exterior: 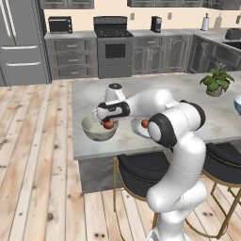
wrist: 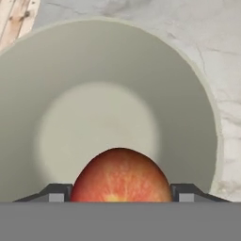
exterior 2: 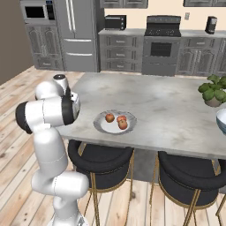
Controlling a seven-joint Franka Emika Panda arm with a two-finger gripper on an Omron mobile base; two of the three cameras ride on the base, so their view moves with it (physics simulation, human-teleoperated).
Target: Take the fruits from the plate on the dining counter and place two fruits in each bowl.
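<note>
A red-orange fruit [wrist: 120,175] is clamped between the fingers [wrist: 56,193] at the lower centre of the hand view, above the beige-grey bowl [exterior: 96,133]. Three fruits [exterior 2: 122,124] are seen on the plate [exterior 2: 102,126], centre of the bench [exterior 2: 172,110].

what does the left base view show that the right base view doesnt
Left base view: the gripper holding a fruit over the beige-grey bowl, with one fruit visible beside the arm. Right base view: the plate in full, carrying three fruits, with the arm in front of the spot where the bowl stands. Both: the dining counter, the potted plant, the white-and-blue bowl's edge and the stools.
</note>
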